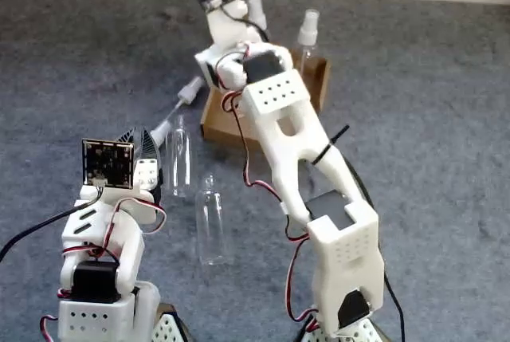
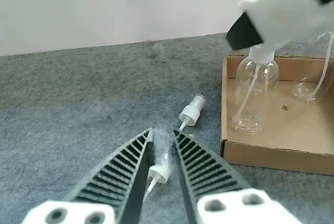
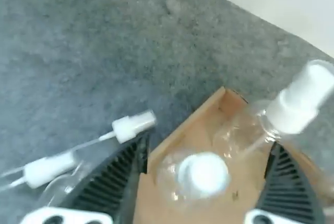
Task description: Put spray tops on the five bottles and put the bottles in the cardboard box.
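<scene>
The cardboard box (image 1: 217, 121) holds three upright clear bottles with spray tops. My right gripper (image 3: 207, 145) hangs open over one of them (image 3: 203, 174), a finger on either side; the other bottles stand beside it. Two clear bottles without tops (image 1: 177, 159) (image 1: 209, 218) lie on the carpet between the arms. My left gripper (image 2: 163, 135) is open low over the carpet, with one loose spray top (image 2: 156, 174) seen through the gap between its fingers. A second spray top (image 2: 190, 113) lies farther on, near the box (image 2: 271, 153).
Grey carpet (image 1: 72, 63) covers the table, with open room at the left and the far right. The right arm's white body (image 1: 295, 143) stretches across the middle toward the box. A pale wall (image 2: 104, 4) runs along the back.
</scene>
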`<act>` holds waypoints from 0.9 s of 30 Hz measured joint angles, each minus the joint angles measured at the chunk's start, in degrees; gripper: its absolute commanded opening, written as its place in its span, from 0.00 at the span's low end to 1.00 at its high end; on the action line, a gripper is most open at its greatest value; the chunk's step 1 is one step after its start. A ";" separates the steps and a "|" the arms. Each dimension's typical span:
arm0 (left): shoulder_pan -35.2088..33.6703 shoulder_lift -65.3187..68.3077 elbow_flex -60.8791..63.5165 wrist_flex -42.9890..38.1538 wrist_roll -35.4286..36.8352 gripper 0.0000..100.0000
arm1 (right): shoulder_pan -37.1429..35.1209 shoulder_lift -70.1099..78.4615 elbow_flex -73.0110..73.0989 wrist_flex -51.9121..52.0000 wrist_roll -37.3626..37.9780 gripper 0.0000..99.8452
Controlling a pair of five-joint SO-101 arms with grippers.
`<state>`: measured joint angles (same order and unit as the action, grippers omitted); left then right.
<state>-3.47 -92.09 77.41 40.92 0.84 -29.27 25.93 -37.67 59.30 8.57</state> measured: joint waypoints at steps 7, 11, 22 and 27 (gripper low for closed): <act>0.00 0.00 0.00 0.00 0.00 0.00 | -2.37 0.00 -16.97 27.78 0.00 0.29; 0.00 0.00 0.00 0.00 0.00 0.00 | -5.54 -0.09 -21.10 39.91 0.09 0.29; 0.00 0.00 -2.20 1.32 0.00 0.00 | -12.66 -14.33 16.18 37.27 -14.07 0.29; -3.96 0.09 -7.30 4.92 0.00 0.00 | -16.62 -26.73 42.29 21.54 -20.13 0.29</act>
<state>-7.43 -92.00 70.11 45.85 0.84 -45.89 -0.79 4.62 80.84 -11.56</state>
